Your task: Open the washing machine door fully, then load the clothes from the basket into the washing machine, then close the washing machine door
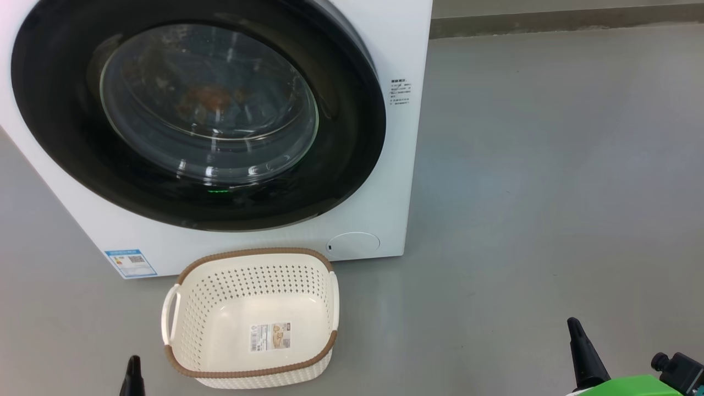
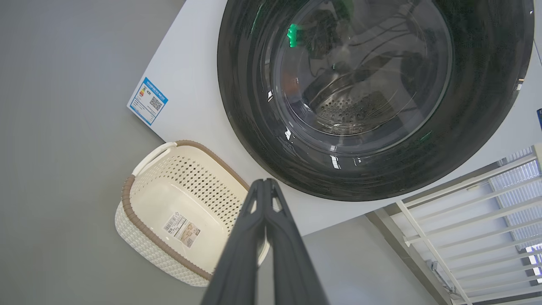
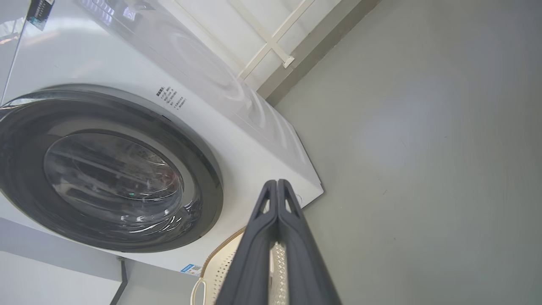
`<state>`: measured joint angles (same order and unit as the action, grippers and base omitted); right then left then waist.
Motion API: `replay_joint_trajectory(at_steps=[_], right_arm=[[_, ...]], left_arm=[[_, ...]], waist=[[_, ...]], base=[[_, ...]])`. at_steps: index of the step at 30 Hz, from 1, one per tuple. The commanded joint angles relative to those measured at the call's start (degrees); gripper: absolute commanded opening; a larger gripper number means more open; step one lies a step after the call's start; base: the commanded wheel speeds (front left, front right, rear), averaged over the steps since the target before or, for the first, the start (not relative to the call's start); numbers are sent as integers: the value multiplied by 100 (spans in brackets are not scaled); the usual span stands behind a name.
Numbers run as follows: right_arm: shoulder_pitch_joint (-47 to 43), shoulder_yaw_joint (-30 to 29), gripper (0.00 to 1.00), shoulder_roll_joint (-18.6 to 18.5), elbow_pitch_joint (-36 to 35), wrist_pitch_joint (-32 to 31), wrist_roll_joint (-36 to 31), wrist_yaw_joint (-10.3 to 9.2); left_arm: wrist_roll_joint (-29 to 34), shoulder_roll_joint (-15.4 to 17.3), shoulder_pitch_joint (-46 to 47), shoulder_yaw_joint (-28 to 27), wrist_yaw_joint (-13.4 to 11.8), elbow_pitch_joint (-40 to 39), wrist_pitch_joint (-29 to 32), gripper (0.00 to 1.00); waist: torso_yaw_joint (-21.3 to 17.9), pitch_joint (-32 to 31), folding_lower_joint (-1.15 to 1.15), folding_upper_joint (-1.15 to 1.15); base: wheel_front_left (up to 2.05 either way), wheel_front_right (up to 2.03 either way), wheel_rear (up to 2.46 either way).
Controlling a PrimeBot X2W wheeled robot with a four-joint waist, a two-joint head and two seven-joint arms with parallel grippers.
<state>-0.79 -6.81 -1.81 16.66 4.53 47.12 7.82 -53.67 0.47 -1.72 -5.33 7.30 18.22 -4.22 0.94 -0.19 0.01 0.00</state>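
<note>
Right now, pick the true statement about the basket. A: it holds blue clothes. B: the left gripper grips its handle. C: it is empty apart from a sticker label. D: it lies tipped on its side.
C: the cream perforated basket stands upright before the washing machine, with just its sticker label inside.

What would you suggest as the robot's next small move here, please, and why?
Probably nothing beyond parking the shut left gripper and right gripper clear: the basket is empty, the washing machine door looks closed flush on the washing machine, and orange-brown patches behind its glass are likely the clothes. Loading seems done.
</note>
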Motion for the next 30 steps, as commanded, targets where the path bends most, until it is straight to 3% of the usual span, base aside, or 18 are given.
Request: replay_joint_trajectory(at_steps=[1, 30], right_arm=[[250, 29, 0, -54, -163, -36, 201, -16], [449, 29, 0, -78, -208, -510, 2115, -23]], left_arm=[[-158, 147, 245, -81, 9, -171, 32, 0], [-1799, 189, 487, -98, 13, -281, 494, 0]], waist=[[-2, 1, -1, 0], [-43, 16, -1, 0]], base=[[0, 0, 0], [0, 0, 0]])
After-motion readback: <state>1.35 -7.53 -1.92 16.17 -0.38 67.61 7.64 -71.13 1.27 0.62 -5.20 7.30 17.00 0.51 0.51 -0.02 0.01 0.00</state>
